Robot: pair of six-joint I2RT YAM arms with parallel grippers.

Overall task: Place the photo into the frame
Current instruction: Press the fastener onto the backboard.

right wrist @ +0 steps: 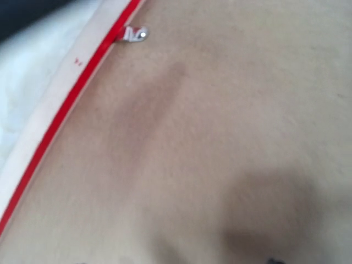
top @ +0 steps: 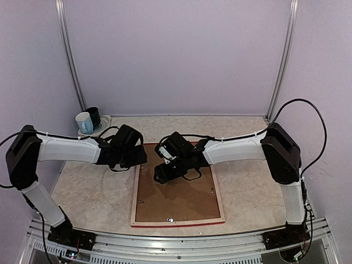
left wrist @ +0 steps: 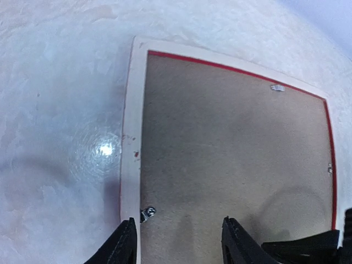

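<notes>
Pale marbled bench (top: 247, 187); frame (top: 135, 192) lies flat on it near middle, back side up, pale wood rails showing; brown backing board (top: 176, 201) fills its opening; light blue mug (top: 84, 122) and dark mug (top: 94, 115) stand upright, side by side, at far left corner.

No text, label, brand or number can be read in any view. The frame (right wrist: 38, 129) has tiny red marks (right wrist: 76, 61) on its pale edge, too small and blurred to tell whether they are letters or signs.
</notes>
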